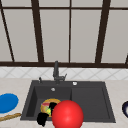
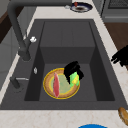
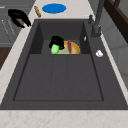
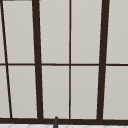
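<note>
A black hand (image 2: 73,70) sits low in the single basin at the left of the dark matte sink (image 1: 90,100), its fingers curled round a small bright green block (image 2: 74,79) that it presses against the round yellow-rimmed plate (image 2: 50,92) lying flat on the basin floor; in the front view this is the right hand (image 1: 52,106), just left of centre at the bottom of the frame. A flat pinkish-red slice (image 2: 56,85) lies on the plate's left half in the left side view. In the right side view the same hand (image 3: 57,42) shows at centre top, with the green block (image 3: 54,48) under it and the plate (image 3: 75,48) to its right. The left hand (image 1: 42,118) hovers over the sink's front edge at lower left of the front view; its fingers look loosely bent, holding nothing, and it appears at the right edge of the left side view (image 2: 121,58). A large glossy red ball (image 1: 67,114) fills the bottom centre of the front view. A round blue plate (image 1: 7,102) and a tan wooden stick (image 1: 10,116) lie on the pale counter at left. A dark tap (image 1: 56,71) stands behind the basin.
</note>
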`<state>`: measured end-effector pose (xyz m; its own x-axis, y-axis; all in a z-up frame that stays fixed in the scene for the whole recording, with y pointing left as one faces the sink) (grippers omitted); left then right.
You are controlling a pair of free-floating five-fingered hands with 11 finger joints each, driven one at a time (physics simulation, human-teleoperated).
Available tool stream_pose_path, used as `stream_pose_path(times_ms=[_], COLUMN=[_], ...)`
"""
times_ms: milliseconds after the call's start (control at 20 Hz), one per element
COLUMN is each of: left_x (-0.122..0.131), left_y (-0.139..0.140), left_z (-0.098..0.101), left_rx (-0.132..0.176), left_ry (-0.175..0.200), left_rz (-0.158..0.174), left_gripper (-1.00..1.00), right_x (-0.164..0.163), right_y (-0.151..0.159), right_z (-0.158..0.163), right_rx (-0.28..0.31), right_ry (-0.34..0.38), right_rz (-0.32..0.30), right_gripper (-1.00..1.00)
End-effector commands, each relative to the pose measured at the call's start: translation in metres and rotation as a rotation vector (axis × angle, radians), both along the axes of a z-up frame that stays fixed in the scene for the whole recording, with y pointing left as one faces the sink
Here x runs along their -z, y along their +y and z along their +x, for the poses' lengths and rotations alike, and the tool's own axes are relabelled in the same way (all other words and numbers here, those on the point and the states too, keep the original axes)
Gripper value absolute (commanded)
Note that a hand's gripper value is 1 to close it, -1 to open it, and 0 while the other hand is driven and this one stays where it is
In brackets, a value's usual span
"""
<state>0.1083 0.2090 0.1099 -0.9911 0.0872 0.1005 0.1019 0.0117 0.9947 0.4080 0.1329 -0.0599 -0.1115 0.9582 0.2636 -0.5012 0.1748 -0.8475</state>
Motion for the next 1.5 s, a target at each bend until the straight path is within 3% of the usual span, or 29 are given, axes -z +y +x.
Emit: stream_pose_path(times_ms=[0,200,350,550,750,900,950,1050,1100,1150,1350,1450], left_x=[0.000,0.000,0.000,0.000,0.000,0.000,0.000,0.000,0.000,0.000,0.000,0.000], left_y=[0.000,0.000,0.000,0.000,0.000,0.000,0.000,0.000,0.000,0.000,0.000,0.000], left_z=[0.000,0.000,0.000,0.000,0.000,0.000,0.000,0.000,0.000,0.000,0.000,0.000], left_rx=[0.000,0.000,0.000,0.000,0.000,0.000,0.000,0.000,0.000,0.000,0.000,0.000], left_ry=[0.000,0.000,0.000,0.000,0.000,0.000,0.000,0.000,0.000,0.000,0.000,0.000], left_rz=[0.000,0.000,0.000,0.000,0.000,0.000,0.000,0.000,0.000,0.000,0.000,0.000], left_gripper=[0.00,0.00,0.00,0.00,0.00,0.00,0.00,0.00,0.00,0.00,0.00,0.00], right_x=[0.007,0.023,0.050,0.053,0.051,0.050,0.037,0.012,0.009,0.003,-0.016,-0.025], right_y=[0.000,0.007,0.023,0.032,0.027,0.027,0.026,0.035,0.034,0.030,0.026,0.027], right_z=[0.031,0.058,0.078,0.096,0.099,0.081,0.077,0.077,0.075,0.074,0.067,0.065], right_rx=[-0.030,-0.011,-0.009,0.008,0.022,0.035,0.047,0.060,0.032,0.048,0.039,0.036], right_ry=[0.000,-0.014,-0.028,0.077,0.119,0.165,0.184,0.195,0.214,0.212,0.316,0.319], right_rz=[0.000,-0.011,-0.075,-0.123,-0.142,-0.114,-0.114,-0.143,-0.163,-0.171,-0.194,-0.203], right_gripper=[1.00,1.00,1.00,1.00,1.00,1.00,-1.00,-1.00,-1.00,-1.00,-1.00,-1.00])
